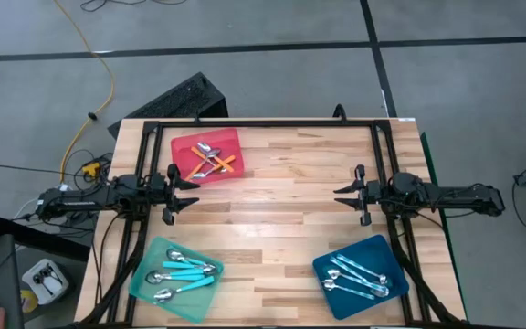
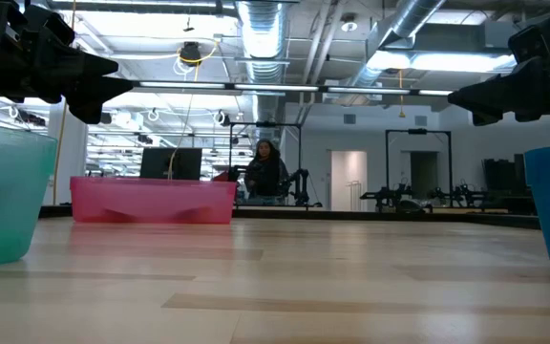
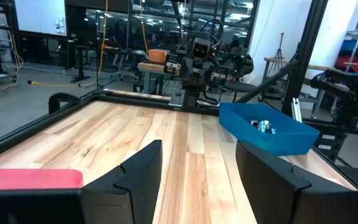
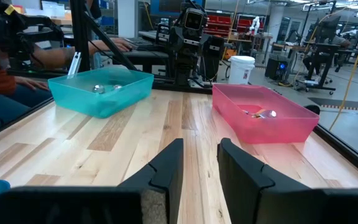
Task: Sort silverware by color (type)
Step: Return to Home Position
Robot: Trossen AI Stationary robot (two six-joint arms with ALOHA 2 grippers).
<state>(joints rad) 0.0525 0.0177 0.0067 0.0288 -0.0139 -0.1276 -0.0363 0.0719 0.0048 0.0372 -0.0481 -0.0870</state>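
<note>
Red, mint and blue trays (image 1: pixel 184 146) hold spoons (image 1: pixel 210 163); left and right jaws hang parted, empty.

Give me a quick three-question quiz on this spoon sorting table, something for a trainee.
1. True or false: the orange spoons lie in the red tray.
2. Which tray holds the turquoise spoons? A) red B) mint-green tray C) dark-blue
3. In one word, what do the left pincer and right pincer hold?
Key: 1 true; 2 B; 3 nothing, both are open.
</note>
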